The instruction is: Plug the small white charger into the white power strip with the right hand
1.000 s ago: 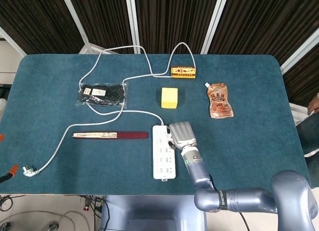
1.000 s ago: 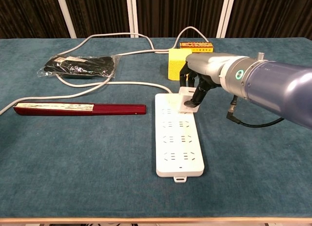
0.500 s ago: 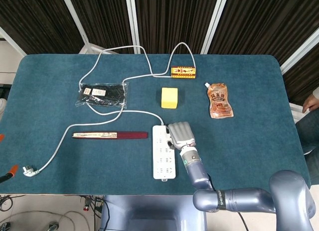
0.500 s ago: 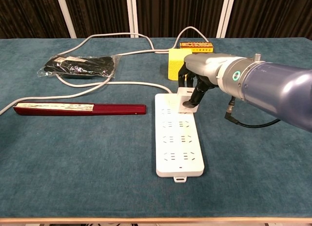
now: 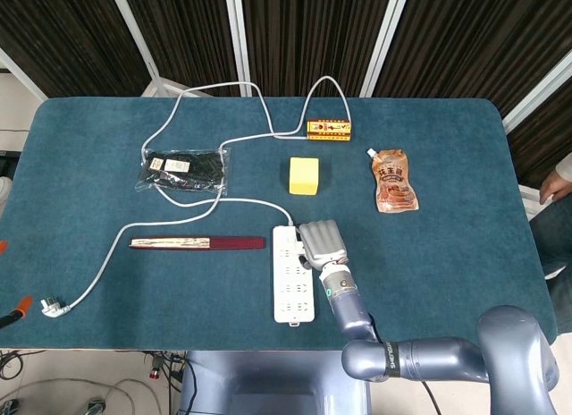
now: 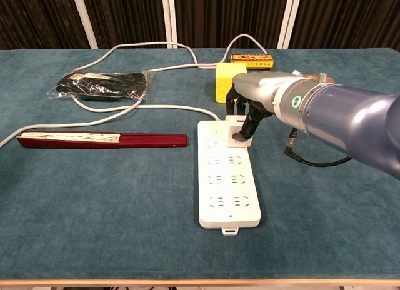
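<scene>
The white power strip (image 6: 227,180) (image 5: 293,285) lies lengthwise near the table's front edge, its cord running off the far end. My right hand (image 6: 256,102) (image 5: 322,242) hangs over the strip's far right sockets and holds the small white charger (image 6: 234,130) between its fingertips. The charger sits low against the strip's top face; whether its pins are in a socket is hidden. In the head view the hand covers the charger. My left hand shows only at the head view's left edge.
A dark red flat bar (image 6: 103,140) lies left of the strip. A yellow block (image 6: 224,81) and a small yellow-red box (image 6: 252,59) sit behind the hand. A black item in a clear bag (image 6: 103,85) is at the back left, a sauce pouch (image 5: 393,181) to the right.
My right hand has drifted slightly left and down with the charger, bringing it closer onto the strip's far end. The strip and other objects have not moved.
</scene>
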